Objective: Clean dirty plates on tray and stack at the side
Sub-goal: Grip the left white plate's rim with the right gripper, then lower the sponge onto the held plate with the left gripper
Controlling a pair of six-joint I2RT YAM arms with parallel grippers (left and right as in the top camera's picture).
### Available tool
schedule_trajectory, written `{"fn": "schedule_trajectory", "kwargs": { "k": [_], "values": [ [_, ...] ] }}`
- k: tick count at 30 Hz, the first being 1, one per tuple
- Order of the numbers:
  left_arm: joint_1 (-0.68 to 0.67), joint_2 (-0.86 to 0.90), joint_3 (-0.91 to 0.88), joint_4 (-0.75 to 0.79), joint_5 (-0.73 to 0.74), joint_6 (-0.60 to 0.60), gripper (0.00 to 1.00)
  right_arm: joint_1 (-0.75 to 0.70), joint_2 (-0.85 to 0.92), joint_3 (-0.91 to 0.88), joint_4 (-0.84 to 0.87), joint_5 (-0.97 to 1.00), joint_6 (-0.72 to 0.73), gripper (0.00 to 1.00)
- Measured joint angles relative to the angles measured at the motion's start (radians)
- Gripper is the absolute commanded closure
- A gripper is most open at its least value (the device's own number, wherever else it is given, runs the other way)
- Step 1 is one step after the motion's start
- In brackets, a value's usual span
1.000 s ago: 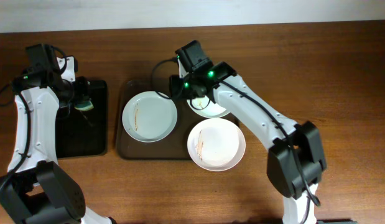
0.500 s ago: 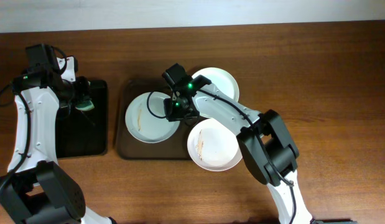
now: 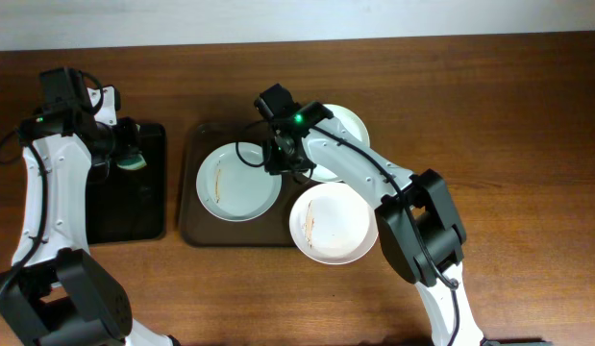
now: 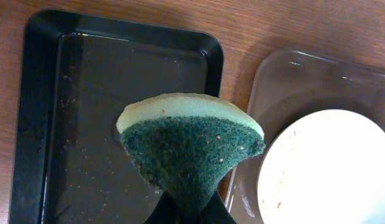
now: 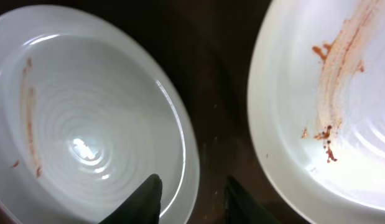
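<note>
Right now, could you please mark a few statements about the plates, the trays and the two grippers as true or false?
1. The left gripper holds a green-and-yellow sponge above the narrow black tray. True.
2. The pale blue-grey round plate and the two white round plates sit in one pile. False: they lie side by side, unstacked, on the large brown rectangular tray.
3. The right gripper has its fingers apart, with the blue-grey plate's rim between them. True.
4. Every plate is spotless. False: brownish smears show on the blue-grey plate and on a white one.
</note>
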Motion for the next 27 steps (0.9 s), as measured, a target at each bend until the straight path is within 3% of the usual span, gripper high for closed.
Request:
{"fn": "schedule_trajectory", "kwargs": {
  "k": [11,12,27],
  "values": [
    [-0.014,0.0,0.0,0.01,0.0,0.0,0.99,0.0,0.006,-0.101,0.133,-0.003,0.051,0.87],
    [-0.017,0.0,0.0,0.016,0.0,0.0,0.99,0.0,0.011,-0.101,0.136,-0.008,0.057,0.96],
    [-0.257,0.038,0.002,0.05,0.076,0.0,0.99,0.0,0.027,-0.101,0.153,-0.055,0.061,0.96]
  ]
}}
